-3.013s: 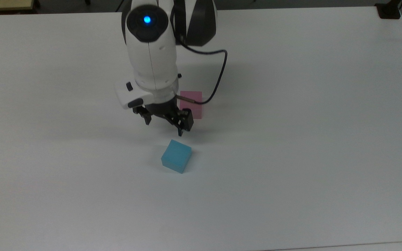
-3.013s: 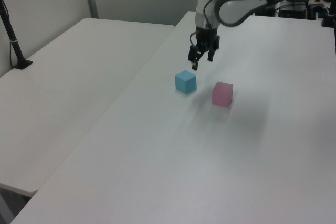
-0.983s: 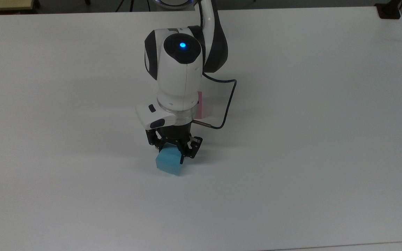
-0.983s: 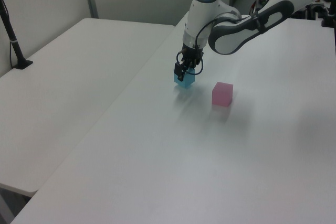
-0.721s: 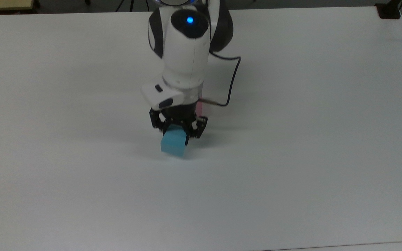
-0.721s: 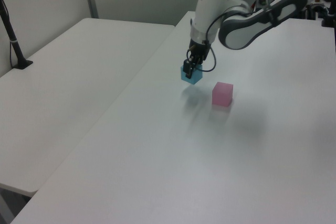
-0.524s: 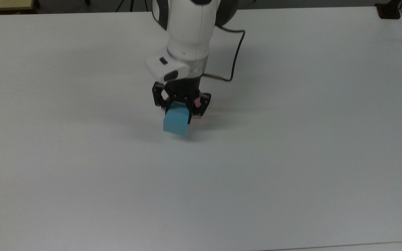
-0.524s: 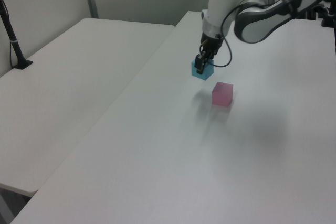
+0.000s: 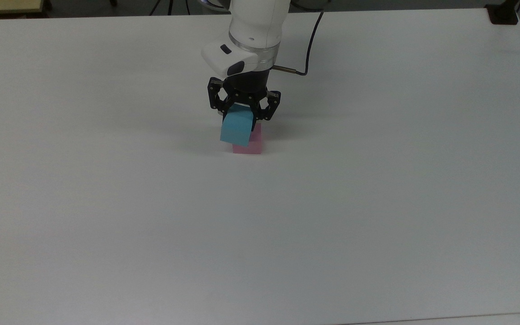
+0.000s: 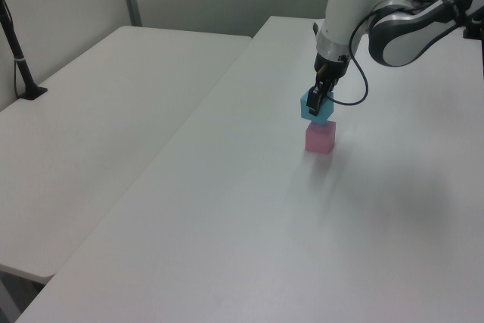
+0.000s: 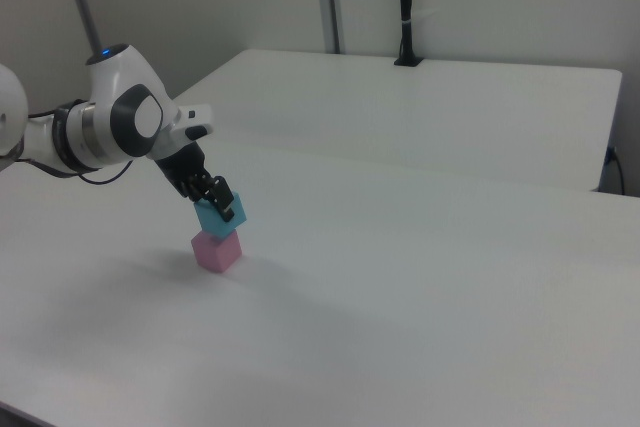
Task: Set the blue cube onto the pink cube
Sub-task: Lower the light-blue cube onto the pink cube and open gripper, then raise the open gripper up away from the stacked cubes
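Observation:
My gripper (image 9: pixel 243 113) (image 10: pixel 318 102) (image 11: pixel 213 201) is shut on the blue cube (image 9: pixel 236 127) (image 10: pixel 318 110) (image 11: pixel 218 219), holding it in the air. The pink cube (image 9: pixel 250 145) (image 10: pixel 321 138) (image 11: pixel 217 250) rests on the white table (image 9: pixel 377 180) right beneath it. In the left and right views the blue cube hovers just over the pink cube's top, with a slight offset. In the top view the blue cube covers most of the pink cube's top.
A second white table (image 10: pixel 91 111) (image 11: pixel 430 107) stands alongside. A black post (image 10: pixel 19 58) (image 11: pixel 405 7) is clamped at its edge. A black cable (image 9: pixel 309 40) runs from the wrist.
The gripper closed on the blue cube, lifted it off the table and carried it toward the top view's upper side until it hangs over the pink cube.

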